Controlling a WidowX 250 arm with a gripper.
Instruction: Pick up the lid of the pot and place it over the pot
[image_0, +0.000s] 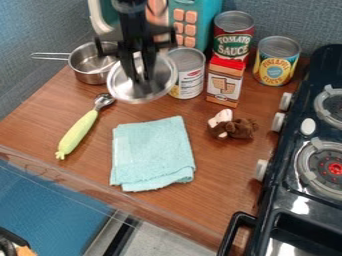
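Observation:
My gripper (141, 79) hangs down from the top edge, left of centre, with its fingers shut on the middle of the round silver lid (159, 89); they hide the lid's knob. The lid overlaps the right edge of the small metal pot (87, 62) in the view and also covers part of the can to its right. The pot stands upright at the back left, uncovered, with its handle pointing left. How high the lid is above the counter I cannot tell.
Cans (190, 75), a small carton (224, 84) and a teal toy (195, 17) line the back. A green-handled scoop (79, 131), folded cloth (152, 152) and brown plush (240, 128) lie on the wooden counter (220, 172). The stove (294, 175) borders it at right.

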